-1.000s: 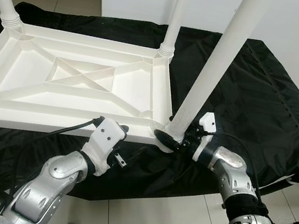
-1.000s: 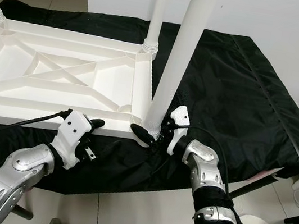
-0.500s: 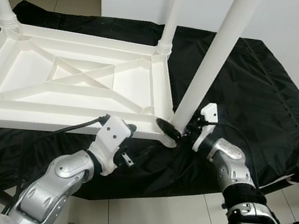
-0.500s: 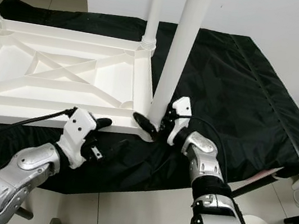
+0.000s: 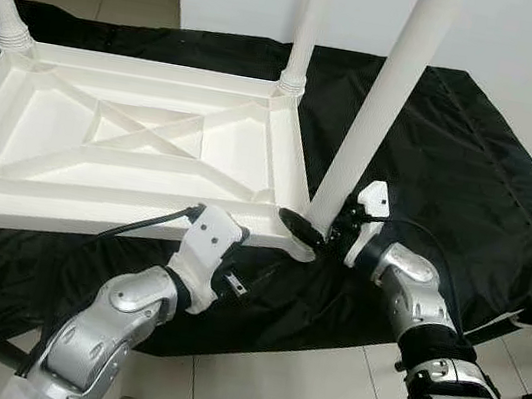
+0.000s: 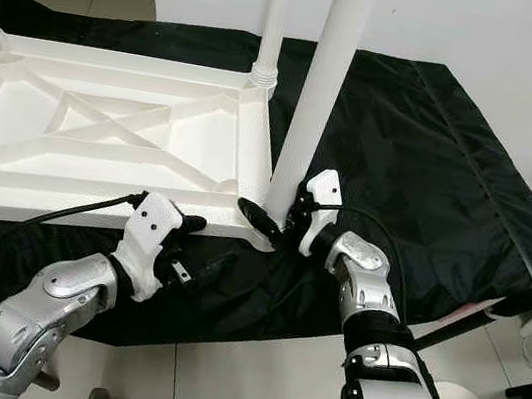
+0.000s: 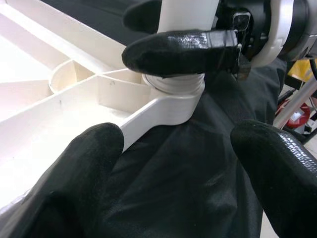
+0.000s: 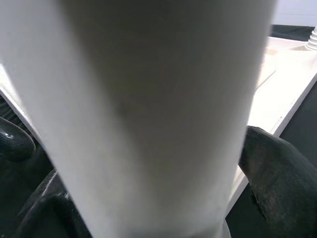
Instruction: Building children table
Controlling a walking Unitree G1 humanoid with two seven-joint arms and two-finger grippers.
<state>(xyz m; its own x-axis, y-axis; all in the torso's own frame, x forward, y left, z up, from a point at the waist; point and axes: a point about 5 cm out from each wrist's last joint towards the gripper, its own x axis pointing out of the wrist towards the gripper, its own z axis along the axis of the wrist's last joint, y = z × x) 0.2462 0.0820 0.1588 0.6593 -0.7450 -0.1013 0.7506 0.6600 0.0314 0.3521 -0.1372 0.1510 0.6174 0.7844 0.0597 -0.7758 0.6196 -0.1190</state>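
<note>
Since a second ago the left end effector (image 5: 237, 256) has slid rightward along the near rail toward the corner, and the leg has straightened up.

From the left eye view: the upturned white table top (image 5: 132, 153) lies ribs-up on the black cloth (image 5: 455, 159) of the desk, filling the left and centre of the frame. Two legs already stand at its far corners, at upper left and upper centre. The near-right leg (image 5: 377, 106) rises steeply from the corner socket (image 5: 301, 248), centre right of the frame. The right end effector (image 5: 319, 233) is clenched around the base of that leg, one black finger across its front. The left end effector sits below the near rail, lower centre, holding nothing.

From the right eye view: same scene, the leg in mid-frame, the left end effector just below the near rail, left of the socket.

From the left wrist view: its two black fingers (image 7: 89, 148) are spread apart over the cloth, released. Between them, further off, the corner socket (image 7: 173, 94) holds the foot of the leg, with the right end effector's finger (image 7: 183, 49) laid across it.

From the right wrist view: the leg (image 8: 158, 114) is close up and blurred, black fingers (image 8: 277, 168) pressed on either side of it.
</note>
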